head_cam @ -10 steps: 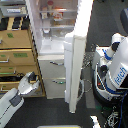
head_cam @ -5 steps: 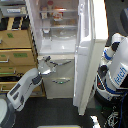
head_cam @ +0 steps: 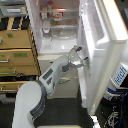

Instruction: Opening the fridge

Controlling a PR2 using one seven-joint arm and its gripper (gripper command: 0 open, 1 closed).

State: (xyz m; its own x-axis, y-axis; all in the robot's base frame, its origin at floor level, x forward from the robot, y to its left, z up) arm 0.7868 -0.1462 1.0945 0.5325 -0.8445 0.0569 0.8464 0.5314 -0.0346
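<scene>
The tall white fridge (head_cam: 59, 75) stands in the middle of the exterior view. Its upper door (head_cam: 102, 50) is swung wide open toward the view's right, and the lit shelves (head_cam: 60, 22) with food inside are visible. My grey arm rises from the lower left. The gripper (head_cam: 81, 56) is at the inner edge of the open door, level with the bottom of the upper compartment. Its fingers look to be touching the door edge, but the frame is too blurred to show whether they clasp it. The lower drawers (head_cam: 70, 86) are shut behind my forearm.
A tan wooden drawer cabinet (head_cam: 17, 52) stands against the fridge's left side. A white-and-blue robot body (head_cam: 118, 80) is at the right edge, partly behind the open door. My arm's large grey shoulder (head_cam: 30, 102) fills the lower left.
My arm rose from low at the left up to the door's inner edge. The door swung further open to the view's right, exposing more of the interior.
</scene>
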